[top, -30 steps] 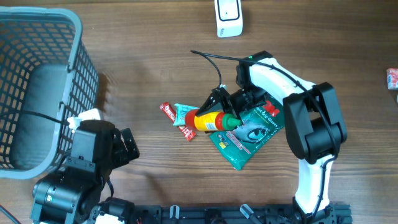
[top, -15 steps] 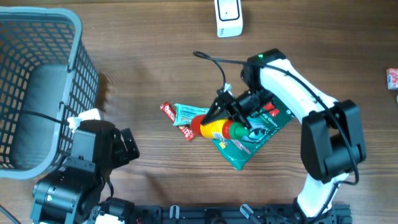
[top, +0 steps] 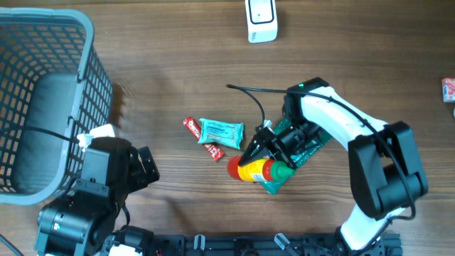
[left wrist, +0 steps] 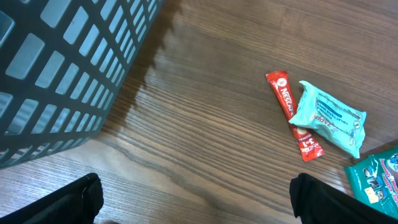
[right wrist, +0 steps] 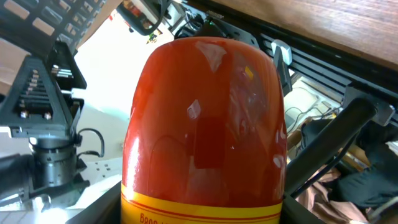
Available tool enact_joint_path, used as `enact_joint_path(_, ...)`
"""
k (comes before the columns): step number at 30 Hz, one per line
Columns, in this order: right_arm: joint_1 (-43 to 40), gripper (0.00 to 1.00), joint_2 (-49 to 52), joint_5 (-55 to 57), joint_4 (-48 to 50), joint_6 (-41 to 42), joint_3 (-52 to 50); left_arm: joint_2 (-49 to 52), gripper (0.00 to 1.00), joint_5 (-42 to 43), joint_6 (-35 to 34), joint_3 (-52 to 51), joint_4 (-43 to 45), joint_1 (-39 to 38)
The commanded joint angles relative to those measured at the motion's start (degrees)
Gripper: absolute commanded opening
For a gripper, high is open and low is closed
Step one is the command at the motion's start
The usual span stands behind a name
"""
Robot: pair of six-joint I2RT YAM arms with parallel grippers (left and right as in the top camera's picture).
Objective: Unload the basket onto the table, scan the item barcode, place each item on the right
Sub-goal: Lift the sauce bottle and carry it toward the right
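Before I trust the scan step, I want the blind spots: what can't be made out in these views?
Barcode on the red sauce bottle: not visible. Right wrist view shows only plain red plastic, label cut by the bottom edge; overhead too small.
Green pouch: overhead, largely covered by the right arm and the bottle; left wrist, cut by the frame corner.
A small item at overhead's right edge: cut off.

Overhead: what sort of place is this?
Probably a mock checkout bench: a grey basket, loose packaged groceries such as the teal packet, and a white scanner-like device on a wooden table.
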Motion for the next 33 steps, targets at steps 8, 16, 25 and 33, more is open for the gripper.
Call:
enact_joint_path(8,-3.9,0.14,-15.4,3.8,-0.1,4.6,0.1,-0.1,1.0,0.3,0.9,0.1,0.0,0.3)
enact_joint_path(16,-15.9,0.14,-29.6,20.9,0.2,18.0,0.1,-0.1,1.0,0.3,0.9,0.1,0.0,0.3)
enact_joint_path(25,-26.9,0.2,-37.9,41.6,13.4,37.8,0.1,-0.1,1.0,0.3,0.9,0.1,0.0,0.3)
enact_joint_path(33,-26.9,0.33,-37.3,47.4,30.9,44.7,0.1,-0.1,1.0,0.3,0.9,0.1,0.0,0.3)
